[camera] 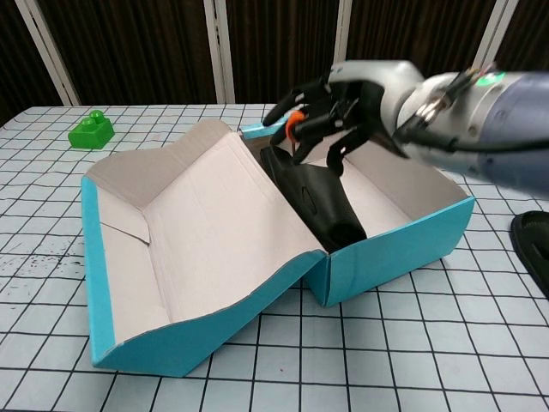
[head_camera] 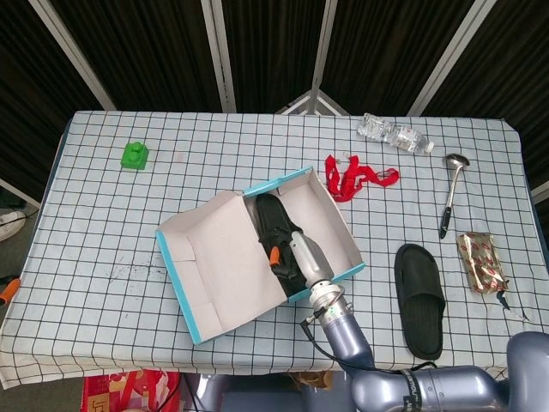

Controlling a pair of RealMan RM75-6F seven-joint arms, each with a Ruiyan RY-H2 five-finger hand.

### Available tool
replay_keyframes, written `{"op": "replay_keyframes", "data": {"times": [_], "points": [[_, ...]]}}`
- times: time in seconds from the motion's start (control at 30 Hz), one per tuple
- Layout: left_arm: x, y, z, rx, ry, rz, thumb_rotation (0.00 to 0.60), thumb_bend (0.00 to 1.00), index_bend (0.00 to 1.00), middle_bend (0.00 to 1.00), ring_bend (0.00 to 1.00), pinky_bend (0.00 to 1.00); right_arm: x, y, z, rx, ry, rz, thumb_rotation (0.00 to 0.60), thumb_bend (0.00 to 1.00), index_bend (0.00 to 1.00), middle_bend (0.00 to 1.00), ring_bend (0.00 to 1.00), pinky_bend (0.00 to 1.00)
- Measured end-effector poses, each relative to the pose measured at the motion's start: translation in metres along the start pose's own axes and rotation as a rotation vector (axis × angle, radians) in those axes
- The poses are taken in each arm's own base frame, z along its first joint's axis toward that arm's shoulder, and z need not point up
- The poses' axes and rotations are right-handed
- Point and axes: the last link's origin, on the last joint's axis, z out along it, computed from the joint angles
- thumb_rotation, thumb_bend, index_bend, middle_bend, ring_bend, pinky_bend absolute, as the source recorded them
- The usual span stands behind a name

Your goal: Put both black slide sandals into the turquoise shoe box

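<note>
Black sandal (camera: pixel 322 199) half-hidden inside turquoise box (camera: pixel 403 240); right hand's (camera: pixel 330 116) grip on it unclear.

**Head view: one sandal in box, one on counter**

The turquoise shoe box (head_camera: pixel 347 245) sits open at the centre of the counter (head_camera: pixel 103 232), lid folded out toward the left edge. The right hand (head_camera: pixel 302 256) reaches in over the box's near wall, moving above the first black sandal (head_camera: pixel 273 219) inside. The second black sandal (head_camera: pixel 419 297) lies flat near the front edge, right of the box and apart from it.
</note>
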Motion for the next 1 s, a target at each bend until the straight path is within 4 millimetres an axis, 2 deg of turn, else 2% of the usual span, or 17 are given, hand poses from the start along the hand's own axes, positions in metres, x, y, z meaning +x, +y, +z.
{"op": "replay_keyframes", "data": {"times": [0.1, 0.17, 0.33, 0.4, 0.53, 0.6, 0.73, 0.87, 1.0], "points": [[0.000, 0.000, -0.001, -0.001, 0.000, 0.001, 0.600, 0.27, 0.06, 0.00, 0.00, 0.01, 0.022, -0.016, -0.010, 0.062, 0.034, 0.069, 0.600, 0.73, 0.39, 0.33, 0.41, 0.67], [0.000, 0.000, -0.001, -0.001, 0.000, 0.002, 0.600, 0.27, 0.06, 0.00, 0.00, 0.01, 0.040, -0.021, -0.016, 0.090, 0.066, 0.085, 0.600, 0.72, 0.35, 0.31, 0.37, 0.60], [0.001, 0.000, -0.001, 0.003, 0.003, 0.004, 0.600, 0.27, 0.06, 0.00, 0.00, 0.01, 0.084, -0.014, -0.030, 0.088, 0.158, -0.040, 0.600, 0.42, 0.16, 0.13, 0.16, 0.29], [0.001, 0.000, -0.001, 0.005, 0.008, 0.007, 0.600, 0.27, 0.06, 0.00, 0.00, 0.01, 0.098, -0.005, -0.035, 0.059, 0.182, -0.147, 0.600, 0.35, 0.12, 0.09, 0.10, 0.21], [0.002, 0.001, -0.001, 0.009, 0.018, 0.012, 0.600, 0.27, 0.06, 0.00, 0.00, 0.01, 0.110, 0.029, -0.052, -0.044, 0.185, -0.428, 0.600, 0.25, 0.08, 0.06, 0.07, 0.16], [0.002, 0.001, -0.001, 0.011, 0.025, 0.017, 0.600, 0.26, 0.06, 0.00, 0.00, 0.01, 0.115, 0.051, -0.060, -0.103, 0.178, -0.554, 0.600, 0.24, 0.08, 0.06, 0.06, 0.16], [0.001, 0.000, 0.000, 0.019, 0.026, 0.029, 0.600, 0.26, 0.06, 0.00, 0.00, 0.01, 0.139, 0.104, -0.087, -0.247, 0.167, -0.778, 0.600, 0.24, 0.08, 0.06, 0.06, 0.16], [-0.002, 0.001, 0.001, 0.019, 0.019, 0.045, 0.600, 0.27, 0.06, 0.00, 0.00, 0.01, 0.162, 0.139, -0.108, -0.342, 0.168, -0.868, 0.600, 0.24, 0.08, 0.06, 0.06, 0.16], [-0.007, 0.005, 0.001, 0.009, 0.010, 0.071, 0.600, 0.26, 0.06, 0.00, 0.00, 0.01, 0.178, 0.163, -0.112, -0.401, 0.156, -0.892, 0.600, 0.24, 0.08, 0.06, 0.06, 0.16]]}}
